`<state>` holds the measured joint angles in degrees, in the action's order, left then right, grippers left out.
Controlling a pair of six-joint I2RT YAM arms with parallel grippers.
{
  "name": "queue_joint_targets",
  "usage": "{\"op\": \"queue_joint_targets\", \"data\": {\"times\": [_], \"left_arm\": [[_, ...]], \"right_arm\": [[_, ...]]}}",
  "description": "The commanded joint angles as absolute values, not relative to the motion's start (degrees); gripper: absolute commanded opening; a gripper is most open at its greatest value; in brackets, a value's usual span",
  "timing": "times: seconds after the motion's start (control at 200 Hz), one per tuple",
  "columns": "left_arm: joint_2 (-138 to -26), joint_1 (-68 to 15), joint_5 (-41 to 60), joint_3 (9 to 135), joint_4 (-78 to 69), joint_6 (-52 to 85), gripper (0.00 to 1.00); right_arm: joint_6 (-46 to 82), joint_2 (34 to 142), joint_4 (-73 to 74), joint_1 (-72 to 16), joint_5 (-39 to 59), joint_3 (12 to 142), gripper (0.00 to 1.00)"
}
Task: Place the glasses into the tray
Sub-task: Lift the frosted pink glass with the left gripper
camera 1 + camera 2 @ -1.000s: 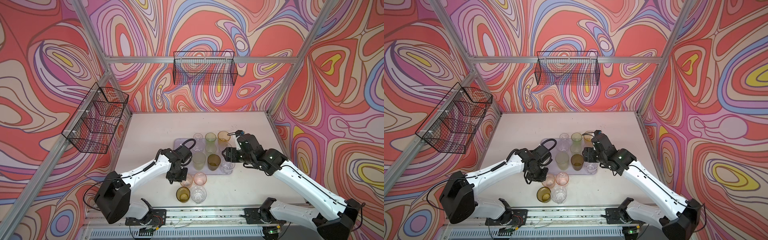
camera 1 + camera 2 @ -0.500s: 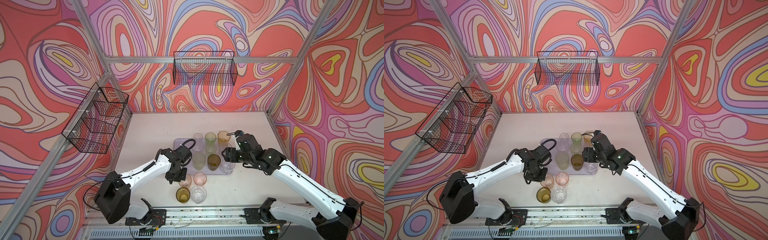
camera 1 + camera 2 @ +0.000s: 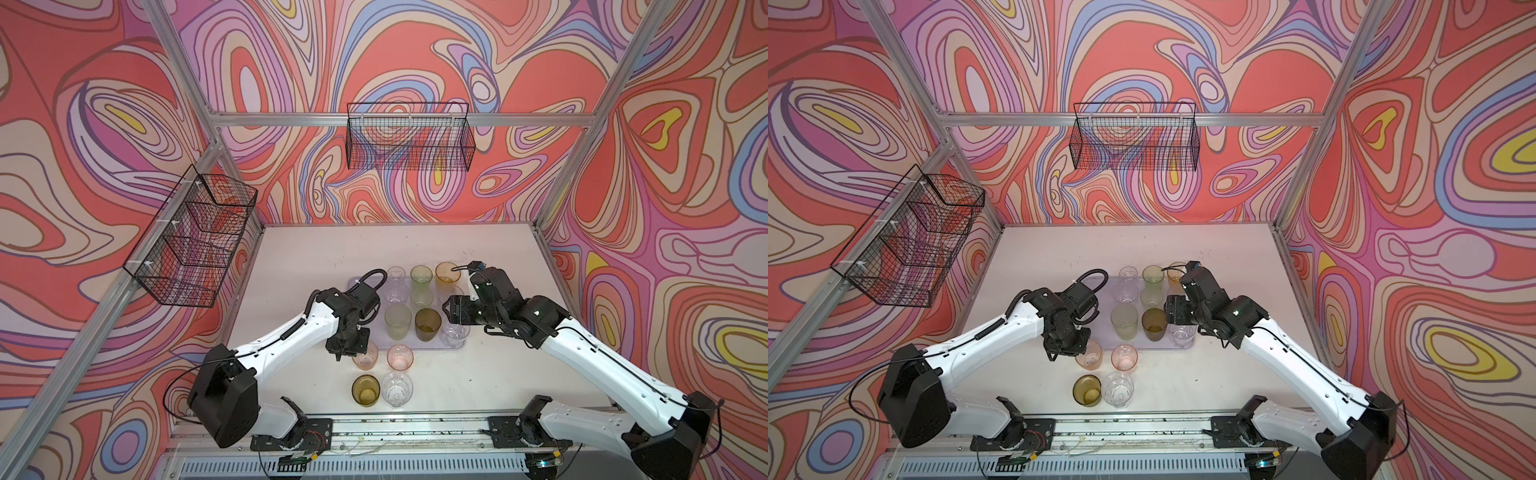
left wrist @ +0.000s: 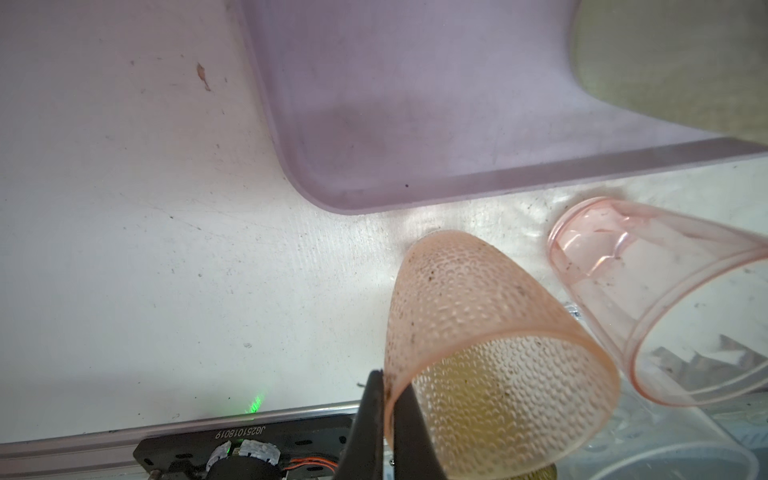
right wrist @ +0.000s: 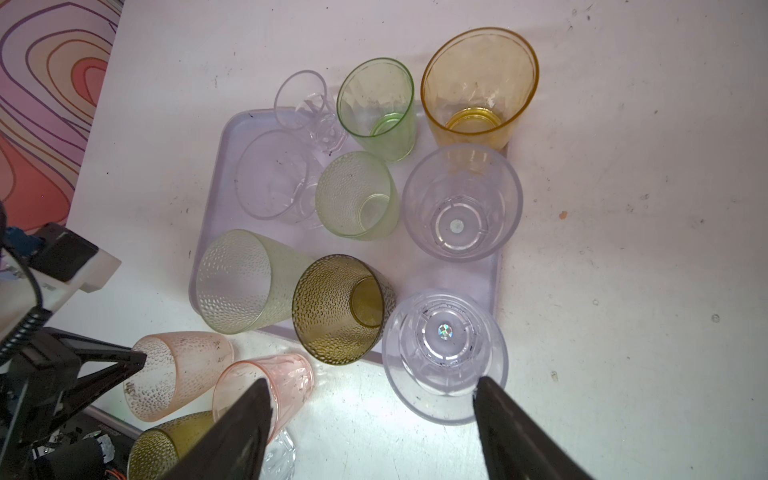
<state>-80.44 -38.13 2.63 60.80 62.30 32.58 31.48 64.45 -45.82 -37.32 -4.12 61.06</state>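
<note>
The pale lavender tray [image 3: 415, 347] [image 4: 415, 104] [image 5: 478, 278] holds several upright glasses, among them a pale green dimpled one [image 3: 397, 322], a dark olive one [image 3: 428, 324] and a clear one [image 3: 455, 332] [image 5: 444, 353] at its near right corner. On the table in front of it stand a smooth pink glass [image 3: 400, 357], an olive glass [image 3: 365, 390] and a clear glass [image 3: 397, 390]. My left gripper [image 3: 347, 351] [image 4: 388, 399] is shut on the rim of a dimpled pink glass, just lifted off the table. My right gripper [image 3: 451, 320] [image 5: 372, 411] hangs open above the corner clear glass.
Black wire baskets hang on the left wall [image 3: 195, 237] and the back wall [image 3: 409, 139]. An aluminium rail [image 3: 415, 428] with the arm bases runs along the table's front edge. Bare table lies behind and to the right of the tray.
My left gripper's jaws have closed the last bit onto the dimpled pink glass's rim. The right arm has shifted only slightly and stays open.
</note>
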Motion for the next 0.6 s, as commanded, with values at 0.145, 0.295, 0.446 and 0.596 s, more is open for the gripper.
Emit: {"op": "queue_joint_targets", "data": {"times": [0.145,0.295,0.446,0.596], "left_arm": [[-78.9,-35.3,0.5,64.6,66.5,29.5,0.02],[-79.4,-33.6,0.4,66.3,66.7,27.9,0.02],[-80.6,-32.3,0.3,67.8,66.3,26.4,0.02],[-82.4,-31.3,0.3,69.3,65.7,25.0,0.02]], "right_arm": [[30.7,64.6,-46.1,-37.6,-4.8,62.2,0.8],[30.8,64.0,-46.4,-37.6,-4.7,62.2,0.8],[30.7,63.9,-47.0,-37.6,-4.2,62.5,0.8],[30.4,63.8,-47.7,-37.6,-3.8,62.8,0.8]]}}
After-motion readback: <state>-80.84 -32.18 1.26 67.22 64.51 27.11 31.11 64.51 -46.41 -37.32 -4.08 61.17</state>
